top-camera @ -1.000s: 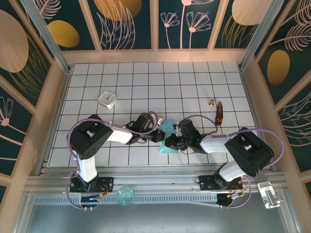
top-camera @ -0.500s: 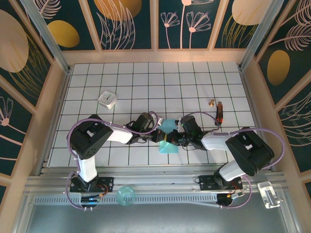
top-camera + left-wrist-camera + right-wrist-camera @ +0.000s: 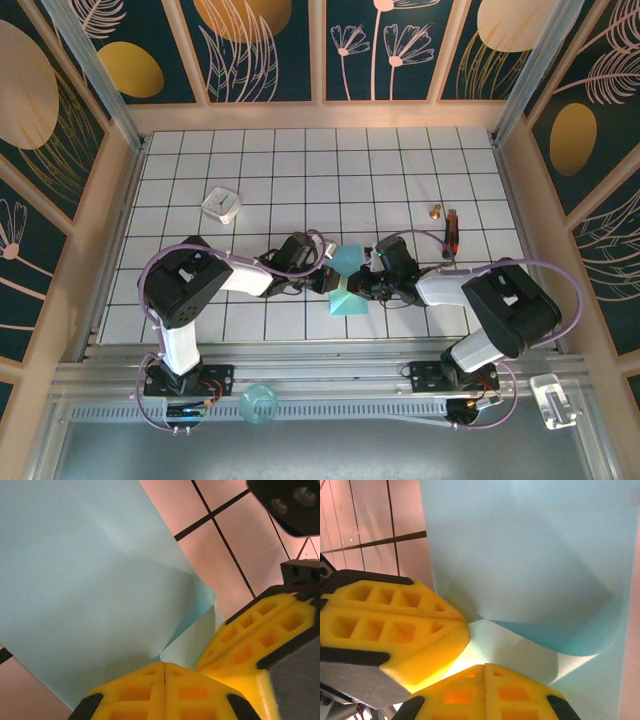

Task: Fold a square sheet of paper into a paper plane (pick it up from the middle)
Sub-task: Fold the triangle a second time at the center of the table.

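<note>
The square sheet of paper point(image 3: 347, 283), light blue, lies partly lifted and bent at the table's front middle, between my two grippers. My left gripper point(image 3: 327, 281) comes at it from the left and my right gripper point(image 3: 364, 287) from the right, their tips almost touching. In the left wrist view my yellow fingertips point(image 3: 164, 666) are pressed together with a fold of the paper point(image 3: 90, 590) running into them; the right gripper's fingers point(image 3: 260, 630) sit beside them. In the right wrist view the right gripper point(image 3: 485, 667) is likewise shut where the paper's point(image 3: 530, 555) creases converge.
A small white square block point(image 3: 221, 205) sits at the back left. A small brass piece point(image 3: 436, 211) and a red-and-black tool point(image 3: 451, 232) lie to the right. A teal round object point(image 3: 258, 403) and a clear plastic piece point(image 3: 553, 400) rest on the front rail.
The right gripper has turned and shifted slightly back and away from the left gripper. The paper between them has bent up more, showing a pointed lower flap. The left arm has hardly moved.
</note>
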`<act>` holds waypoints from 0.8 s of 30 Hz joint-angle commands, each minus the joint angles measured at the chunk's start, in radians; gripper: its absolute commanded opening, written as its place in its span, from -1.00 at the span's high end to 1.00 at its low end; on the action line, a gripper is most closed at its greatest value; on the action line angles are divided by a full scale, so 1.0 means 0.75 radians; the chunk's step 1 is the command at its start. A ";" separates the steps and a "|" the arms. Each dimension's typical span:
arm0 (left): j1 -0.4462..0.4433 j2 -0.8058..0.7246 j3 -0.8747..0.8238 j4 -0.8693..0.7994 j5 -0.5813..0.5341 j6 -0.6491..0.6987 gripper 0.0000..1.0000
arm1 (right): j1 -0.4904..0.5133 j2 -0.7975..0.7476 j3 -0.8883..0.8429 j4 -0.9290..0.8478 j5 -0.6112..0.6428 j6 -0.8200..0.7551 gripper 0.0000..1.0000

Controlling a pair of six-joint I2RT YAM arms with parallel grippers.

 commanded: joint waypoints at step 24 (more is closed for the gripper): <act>0.011 0.000 0.012 -0.250 -0.167 0.025 0.79 | -0.057 0.129 -0.029 -0.098 0.056 -0.126 1.00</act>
